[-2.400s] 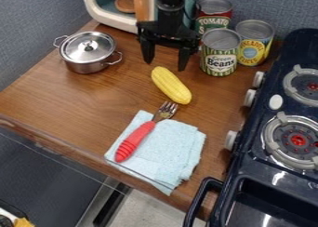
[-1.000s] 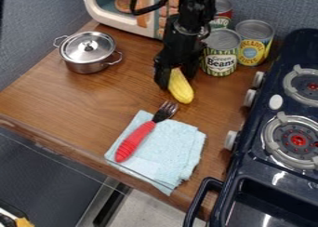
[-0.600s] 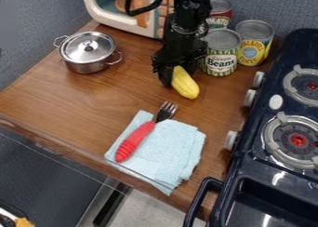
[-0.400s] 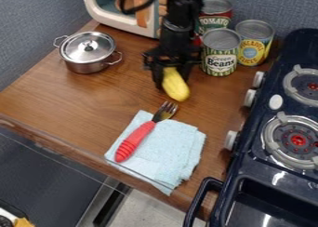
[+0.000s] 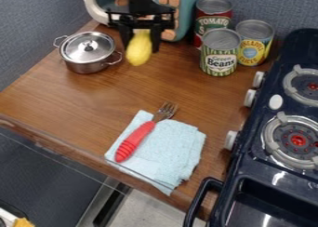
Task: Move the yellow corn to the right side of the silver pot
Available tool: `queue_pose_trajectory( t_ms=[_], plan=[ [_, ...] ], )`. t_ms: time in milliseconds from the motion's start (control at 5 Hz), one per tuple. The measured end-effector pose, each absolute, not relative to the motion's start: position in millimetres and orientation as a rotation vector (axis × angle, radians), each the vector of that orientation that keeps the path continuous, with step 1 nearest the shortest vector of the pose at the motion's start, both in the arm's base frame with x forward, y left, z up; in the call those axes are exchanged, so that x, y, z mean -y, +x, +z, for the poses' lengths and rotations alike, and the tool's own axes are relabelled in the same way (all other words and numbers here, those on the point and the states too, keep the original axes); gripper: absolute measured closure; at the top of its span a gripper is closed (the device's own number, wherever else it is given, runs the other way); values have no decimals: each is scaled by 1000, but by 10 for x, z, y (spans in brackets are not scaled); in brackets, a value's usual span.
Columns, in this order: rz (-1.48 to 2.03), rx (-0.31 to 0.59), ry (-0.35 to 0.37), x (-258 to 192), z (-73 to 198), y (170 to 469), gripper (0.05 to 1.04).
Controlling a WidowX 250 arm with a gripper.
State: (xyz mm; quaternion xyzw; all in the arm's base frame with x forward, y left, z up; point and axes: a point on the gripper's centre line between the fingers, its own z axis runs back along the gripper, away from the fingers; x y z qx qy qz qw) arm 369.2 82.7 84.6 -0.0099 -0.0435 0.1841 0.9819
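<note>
Blue-grey textured wall (image 5: 43, 16) behind 1 brown wooden counter (image 5: 68, 100), pale floor (image 5: 140, 210) below.

The gripper (image 5: 142, 45) holds the corn (image 5: 138, 53) right of the pot (image 5: 88, 58); a fork (image 5: 135, 140) lies on a cloth (image 5: 173, 151).

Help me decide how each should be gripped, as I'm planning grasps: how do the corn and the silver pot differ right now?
The corn is yellow and elongated; the silver pot is squat and round, in shiny metal.
The corn has no handles, while the pot has two side handles and a knobbed lid.
The corn hangs in the pincer; the pot stands upright on the counter.
Both are left of the cans in this view.
</note>
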Motion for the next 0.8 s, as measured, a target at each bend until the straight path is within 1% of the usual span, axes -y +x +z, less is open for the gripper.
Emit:
queue_pose_trajectory(
  t_ms=[200, 400, 600, 800],
  plan=[
    [272, 76, -69, -1009, 865, 3604, 459],
    [129, 86, -63, -1097, 963, 3629, 459],
    [54, 6, -20, -1242, 868, 3639, 459],
    [74, -77, -27, -1419, 733, 3595, 459]
  ],
)
